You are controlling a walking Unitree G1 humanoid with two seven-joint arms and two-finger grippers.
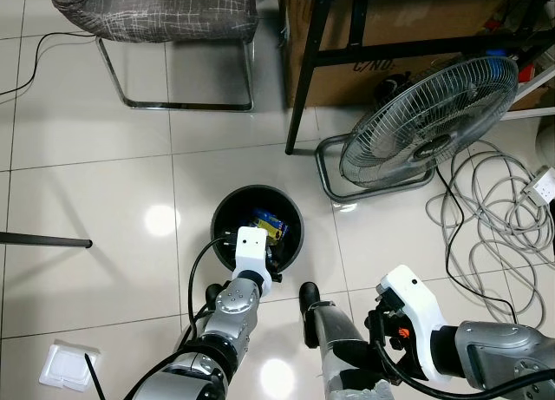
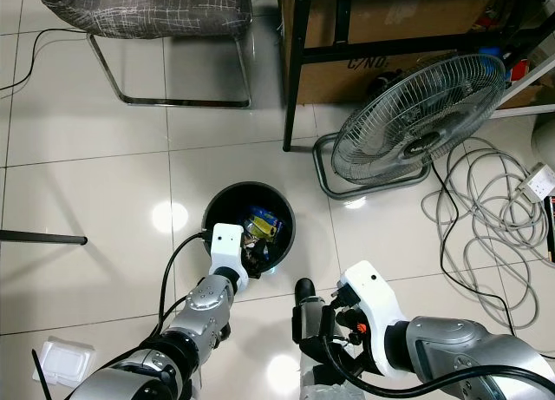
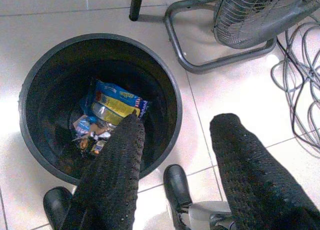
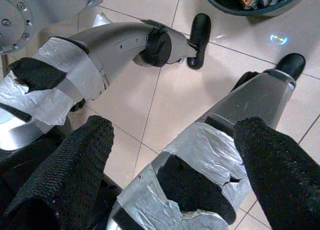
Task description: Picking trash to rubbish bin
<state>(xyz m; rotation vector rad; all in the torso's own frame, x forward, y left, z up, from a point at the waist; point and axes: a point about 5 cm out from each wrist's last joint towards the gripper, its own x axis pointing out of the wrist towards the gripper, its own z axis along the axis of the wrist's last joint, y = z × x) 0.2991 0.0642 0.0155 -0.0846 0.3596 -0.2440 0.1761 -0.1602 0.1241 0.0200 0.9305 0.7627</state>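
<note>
A round black rubbish bin (image 1: pixel 257 189) stands on the tiled floor just ahead of my feet. In its bottom lie blue and yellow wrappers (image 3: pixel 117 103) with smaller scraps beside them. My left gripper (image 3: pixel 179 125) hangs open and empty above the bin's near rim (image 3: pixel 172 115); its white wrist (image 1: pixel 251 251) covers that edge in the eye views. My right gripper (image 4: pixel 176 127) is low by my taped legs, open, nothing between its fingers. A white plastic packet (image 1: pixel 65 366) lies on the floor at my near left.
A floor fan (image 1: pixel 429 122) stands right of the bin, with grey cables (image 1: pixel 494 222) and a power strip (image 1: pixel 542 187) beyond. A chair (image 1: pixel 173 36), a black table leg (image 1: pixel 303 70) and a cardboard box (image 1: pixel 408 36) are farther ahead. A black rod (image 1: pixel 43 239) lies left.
</note>
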